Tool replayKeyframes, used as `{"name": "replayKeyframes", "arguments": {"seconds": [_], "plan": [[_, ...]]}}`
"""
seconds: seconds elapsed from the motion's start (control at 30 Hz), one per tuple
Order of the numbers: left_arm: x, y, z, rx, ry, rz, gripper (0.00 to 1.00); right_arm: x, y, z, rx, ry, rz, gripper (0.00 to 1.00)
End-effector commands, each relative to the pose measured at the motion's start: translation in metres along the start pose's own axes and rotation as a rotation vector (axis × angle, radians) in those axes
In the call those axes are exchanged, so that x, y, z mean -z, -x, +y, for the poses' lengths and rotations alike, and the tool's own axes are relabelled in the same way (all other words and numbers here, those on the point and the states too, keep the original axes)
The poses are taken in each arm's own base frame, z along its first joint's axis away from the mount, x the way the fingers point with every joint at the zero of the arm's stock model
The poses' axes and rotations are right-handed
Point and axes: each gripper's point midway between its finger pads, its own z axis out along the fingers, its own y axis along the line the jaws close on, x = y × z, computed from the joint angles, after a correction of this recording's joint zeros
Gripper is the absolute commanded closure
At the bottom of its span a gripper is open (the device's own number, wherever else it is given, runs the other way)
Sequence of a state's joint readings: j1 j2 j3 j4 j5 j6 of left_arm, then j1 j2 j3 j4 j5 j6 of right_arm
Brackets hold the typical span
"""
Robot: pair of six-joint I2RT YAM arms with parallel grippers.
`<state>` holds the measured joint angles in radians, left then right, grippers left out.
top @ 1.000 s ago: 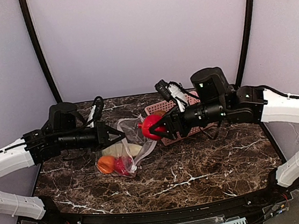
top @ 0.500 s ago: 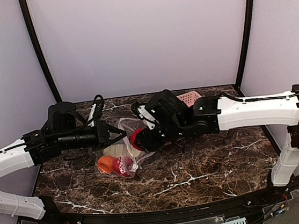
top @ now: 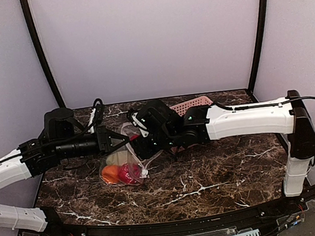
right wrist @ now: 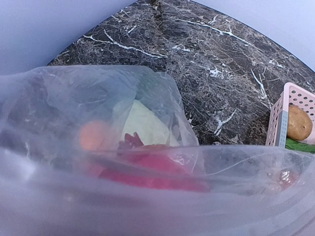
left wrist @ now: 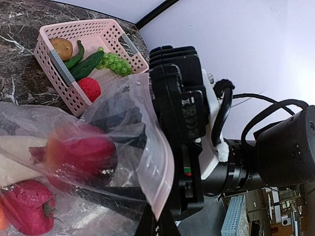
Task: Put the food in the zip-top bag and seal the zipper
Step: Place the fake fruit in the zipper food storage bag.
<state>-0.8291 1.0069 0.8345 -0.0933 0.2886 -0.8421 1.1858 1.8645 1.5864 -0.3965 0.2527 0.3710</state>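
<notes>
Quick q re this bagging setup. Bag [left wrist: 143, 105] lies on the table [top: 209, 174] btw the two arms, mouth toward the R arm. L claw [top: 124, 140] is pinched shut on the mouth rim, propping it up. R claw [top: 140, 149] is poked into the mouth w/ a pomegranate [left wrist: 81, 156] between its fingers, so afaict it's gripping that, tho I'm looking thru film. Down at the closed end: orange [top: 111, 173], a red one [top: 131, 173] and the cream veg [top: 118, 157]. Basket [top: 193, 102] behind the R arm has a potato [left wrist: 61, 46], cucumber [left wrist: 87, 64], grapes [left wrist: 114, 63] and a red piece [left wrist: 89, 89].

Handling, imo: the bag is thin floppy film, weighs next to nothing, no shape of its own. It'll prob slump shut the sec the rim is dropped, and slide on the marble if shoved. Only sane place to hold is the rim by the pink zip strip [left wrist: 165, 173], which looks like the stiffest bit. Pinch the body and you just get a fistful of slack.

Toys look like hard, light, smooth plastic. Round ones will roll, so grab across the widest part and let go low so nothing bounces back out.

For sealing I'd anchor one end of the strip w/ one claw and run the other along it. Can't spot the slider from any view.
</notes>
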Motion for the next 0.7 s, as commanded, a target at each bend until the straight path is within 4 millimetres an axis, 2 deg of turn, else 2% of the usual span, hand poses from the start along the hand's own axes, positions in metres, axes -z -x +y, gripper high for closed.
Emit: {"name": "replayKeyframes", "arguments": {"seconds": [0.0,0.23,0.47,0.67], "plan": [[0.005,-0.003,-0.008,-0.011,-0.033,0.007,0.99,-0.003,0.023,0.001,-0.017,-0.015,-0.076,0.28],[0.005,-0.001,-0.007,-0.009,-0.027,0.000,0.99,0.004,0.021,-0.003,-0.026,-0.020,-0.080,0.11],[0.007,-0.001,-0.007,-0.006,-0.023,-0.006,0.99,0.020,0.026,-0.006,-0.038,-0.011,-0.109,0.10],[0.007,-0.002,-0.002,-0.010,0.000,-0.008,0.99,0.036,0.032,-0.001,-0.020,0.042,-0.131,0.07]]}}
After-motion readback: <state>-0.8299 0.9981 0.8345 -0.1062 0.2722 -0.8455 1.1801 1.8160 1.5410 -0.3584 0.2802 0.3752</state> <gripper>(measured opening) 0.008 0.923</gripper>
